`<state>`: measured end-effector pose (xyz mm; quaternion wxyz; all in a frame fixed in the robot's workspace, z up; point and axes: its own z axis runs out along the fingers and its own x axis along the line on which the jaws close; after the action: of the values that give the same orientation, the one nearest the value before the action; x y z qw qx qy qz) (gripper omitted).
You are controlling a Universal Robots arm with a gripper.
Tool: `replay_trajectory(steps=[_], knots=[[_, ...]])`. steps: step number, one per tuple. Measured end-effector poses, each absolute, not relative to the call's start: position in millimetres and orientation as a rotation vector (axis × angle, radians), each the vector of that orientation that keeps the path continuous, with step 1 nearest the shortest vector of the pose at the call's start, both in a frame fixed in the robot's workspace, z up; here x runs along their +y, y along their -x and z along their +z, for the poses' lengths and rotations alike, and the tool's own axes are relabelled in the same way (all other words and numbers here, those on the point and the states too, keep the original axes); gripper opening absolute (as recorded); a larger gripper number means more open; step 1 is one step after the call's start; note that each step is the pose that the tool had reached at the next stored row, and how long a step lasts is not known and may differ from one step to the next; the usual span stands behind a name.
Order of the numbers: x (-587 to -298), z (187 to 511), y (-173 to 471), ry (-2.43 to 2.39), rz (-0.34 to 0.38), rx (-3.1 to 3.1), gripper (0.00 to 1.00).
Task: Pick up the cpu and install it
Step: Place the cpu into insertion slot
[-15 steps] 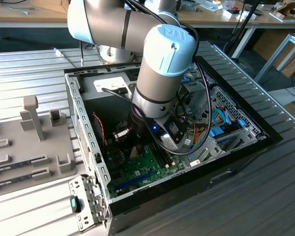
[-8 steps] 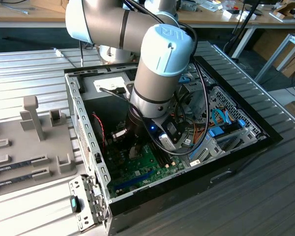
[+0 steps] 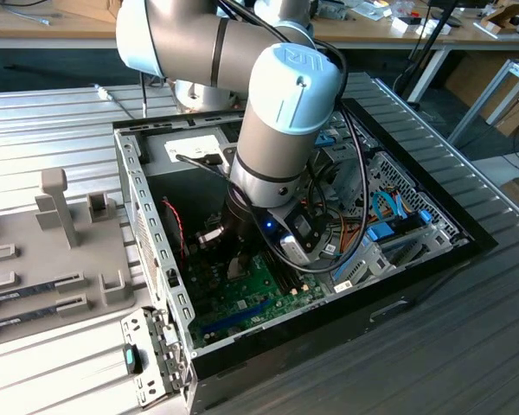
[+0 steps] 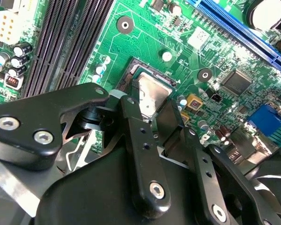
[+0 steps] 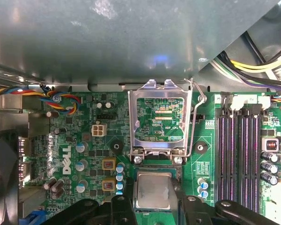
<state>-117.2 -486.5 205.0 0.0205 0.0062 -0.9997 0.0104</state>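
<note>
cpu (image 5: 153, 191) in socket (image 5: 154, 162) (load frame (image 5: 160, 93) raised), hand (image 5: 153, 200) straddling it

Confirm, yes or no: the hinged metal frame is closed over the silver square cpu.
No: in the first wrist view the hinged metal frame stands flipped open, leaving the silver square cpu uncovered.

A: Entry 1. Open computer case (image 3: 156, 259) lies on the ribbed metal table (image 3: 43, 112). A green motherboard (image 3: 242, 303) sits flat inside it.

B: Noted. Board detail?

A: First wrist view shows four black memory slots (image 5: 239, 150) side by side, and twisted coloured wires (image 5: 61, 101) at the board's edge by the case wall. Second wrist view shows a blue expansion slot (image 4: 243, 28).

B: Outside the case?

A: Grey fixture tray (image 3: 35, 251) at the exterior view's left, just beside the case. Memory sticks (image 3: 43, 288) lie in it.
</note>
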Motion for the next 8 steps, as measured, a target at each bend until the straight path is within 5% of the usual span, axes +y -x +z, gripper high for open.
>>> replay_trajectory(steps=[8], knots=[[-486.5,202.2,117.1,-0.019,0.033,-3.099,0.42]])
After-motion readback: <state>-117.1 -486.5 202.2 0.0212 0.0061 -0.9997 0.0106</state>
